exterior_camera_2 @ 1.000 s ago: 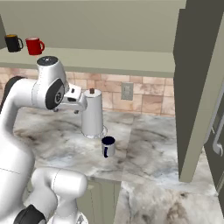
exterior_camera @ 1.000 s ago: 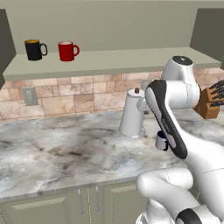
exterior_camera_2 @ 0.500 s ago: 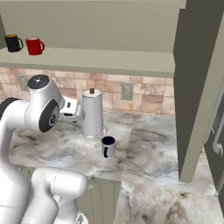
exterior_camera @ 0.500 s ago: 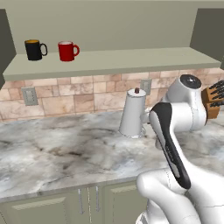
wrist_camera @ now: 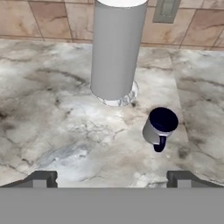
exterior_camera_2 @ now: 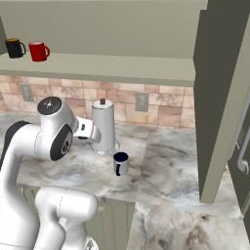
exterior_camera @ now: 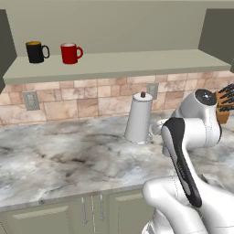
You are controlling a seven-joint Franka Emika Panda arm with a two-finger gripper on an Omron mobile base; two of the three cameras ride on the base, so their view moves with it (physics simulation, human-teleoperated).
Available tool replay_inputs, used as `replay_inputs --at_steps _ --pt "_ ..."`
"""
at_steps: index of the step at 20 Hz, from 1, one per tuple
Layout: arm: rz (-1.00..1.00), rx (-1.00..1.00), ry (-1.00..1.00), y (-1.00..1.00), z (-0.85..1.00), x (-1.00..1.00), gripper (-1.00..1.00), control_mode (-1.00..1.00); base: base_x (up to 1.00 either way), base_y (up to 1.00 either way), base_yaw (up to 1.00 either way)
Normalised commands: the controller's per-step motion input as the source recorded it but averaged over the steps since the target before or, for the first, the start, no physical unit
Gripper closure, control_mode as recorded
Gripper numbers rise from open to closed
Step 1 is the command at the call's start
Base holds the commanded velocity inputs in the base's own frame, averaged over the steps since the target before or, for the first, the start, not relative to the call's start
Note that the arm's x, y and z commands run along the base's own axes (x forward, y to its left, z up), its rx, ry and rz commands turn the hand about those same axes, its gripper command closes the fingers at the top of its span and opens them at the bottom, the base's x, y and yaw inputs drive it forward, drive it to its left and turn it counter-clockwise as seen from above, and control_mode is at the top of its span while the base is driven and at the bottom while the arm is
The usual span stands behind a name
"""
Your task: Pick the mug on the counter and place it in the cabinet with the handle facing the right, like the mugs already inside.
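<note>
Marbled counter (wrist_camera: 65, 118) under the olive cabinet (exterior_camera: 114, 64), and up on the shelf at far left sit the black mug (exterior_camera: 35, 51) and the red mug (exterior_camera: 70, 53). Moving right, a tall white paper towel roll stands by the backsplash, and just beside it sits the grey mug (wrist_camera: 159, 127), upright, handle (wrist_camera: 160, 144) toward the camera. The gripper (wrist_camera: 111, 178) hangs above the counter with fingers spread wide, holding nothing.

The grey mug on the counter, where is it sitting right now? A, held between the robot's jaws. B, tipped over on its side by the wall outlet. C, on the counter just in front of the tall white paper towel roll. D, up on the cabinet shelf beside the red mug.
C: the grey mug stands upright on the counter in front of the tall white paper towel roll, apart from it, untouched by the open jaws.
</note>
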Motion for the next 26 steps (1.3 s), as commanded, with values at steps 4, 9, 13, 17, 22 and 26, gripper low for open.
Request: replay_inputs --at_steps 4,9,13,17,22,26 --pt "0.0 0.0 0.0 -0.19 -0.18 0.0 -1.0 -1.0 0.0 0.0 0.0" --pt "0.0 0.0 0.0 -0.13 -0.25 0.0 -1.0 -1.0 0.0 0.0 0.0" --pt "0.0 0.0 0.0 -0.13 -0.23 0.0 -1.0 -1.0 0.0 0.0 0.0" --pt "0.0 0.0 0.0 -0.18 -0.21 0.0 -1.0 -1.0 0.0 0.0 0.0" --pt "0.0 0.0 0.0 -0.2 -0.21 0.0 -1.0 -1.0 0.0 0.0 0.0" --pt "0.0 0.0 0.0 -0.25 -0.19 0.0 -1.0 -1.0 0.0 0.0 0.0"
